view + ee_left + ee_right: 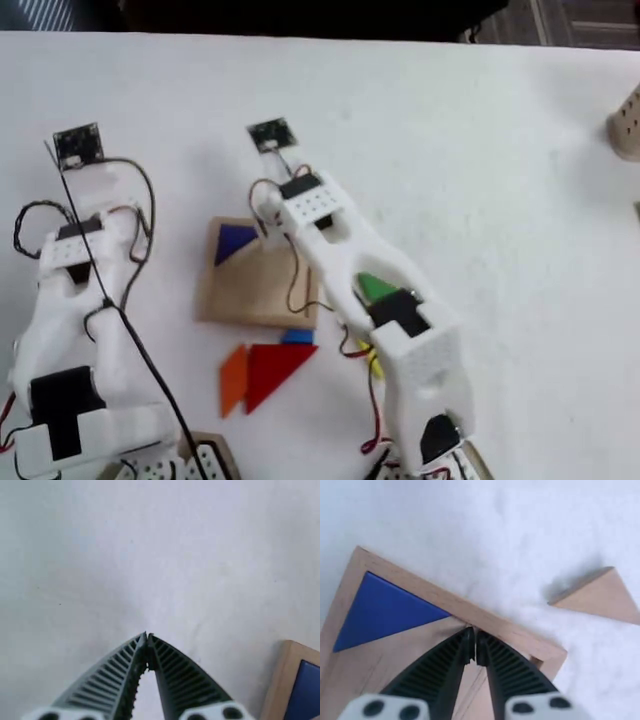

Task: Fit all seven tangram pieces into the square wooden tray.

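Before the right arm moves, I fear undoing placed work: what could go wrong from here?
1. The shut right gripper has its tips at the inner rim of the square wooden tray; a push might slide the tray.
2. The blue triangle piece in the tray lies close to those tips and could be knocked from its corner.
3. The green tangram piece lies partly under that arm; a sweep might scatter it.

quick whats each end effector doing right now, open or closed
Left end effector: closed, holding nothing.
Right end effector: closed, holding nothing, tips at the wooden tray rim.
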Controlling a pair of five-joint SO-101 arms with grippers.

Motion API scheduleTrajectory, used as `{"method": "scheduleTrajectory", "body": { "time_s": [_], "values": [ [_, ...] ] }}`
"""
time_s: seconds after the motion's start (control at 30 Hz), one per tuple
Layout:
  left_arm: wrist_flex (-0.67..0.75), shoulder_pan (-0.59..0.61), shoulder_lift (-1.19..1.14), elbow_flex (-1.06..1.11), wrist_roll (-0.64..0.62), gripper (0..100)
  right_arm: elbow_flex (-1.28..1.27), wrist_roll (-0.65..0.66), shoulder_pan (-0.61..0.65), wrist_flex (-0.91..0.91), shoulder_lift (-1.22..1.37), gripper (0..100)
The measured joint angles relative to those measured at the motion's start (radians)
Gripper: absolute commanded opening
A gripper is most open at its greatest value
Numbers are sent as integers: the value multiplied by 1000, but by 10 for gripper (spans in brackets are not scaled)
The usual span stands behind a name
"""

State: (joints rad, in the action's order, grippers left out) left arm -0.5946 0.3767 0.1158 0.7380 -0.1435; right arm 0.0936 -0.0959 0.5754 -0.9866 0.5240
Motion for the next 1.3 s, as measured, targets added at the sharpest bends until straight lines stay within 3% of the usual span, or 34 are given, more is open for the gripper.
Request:
{"method": "scheduleTrajectory", "body": {
  "time_s": [0.5, 0.8, 0.9, 1.03, 1.3],
  "values": [
    [0, 0, 0, 0, 0, 24, 299, 0, 35, 11, 178, 18],
    [0, 0, 0, 0, 0, 24, 470, 0, 28, -494, 94, 18],
    [12, 0, 0, 0, 0, 24, 379, 0, 69, -611, 9, 18],
    [15, 0, 0, 0, 0, 24, 123, 0, 157, -597, -149, 18],
    [17, 0, 0, 0, 0, 24, -609, 2, 364, -184, -698, 22]
  ]
}}
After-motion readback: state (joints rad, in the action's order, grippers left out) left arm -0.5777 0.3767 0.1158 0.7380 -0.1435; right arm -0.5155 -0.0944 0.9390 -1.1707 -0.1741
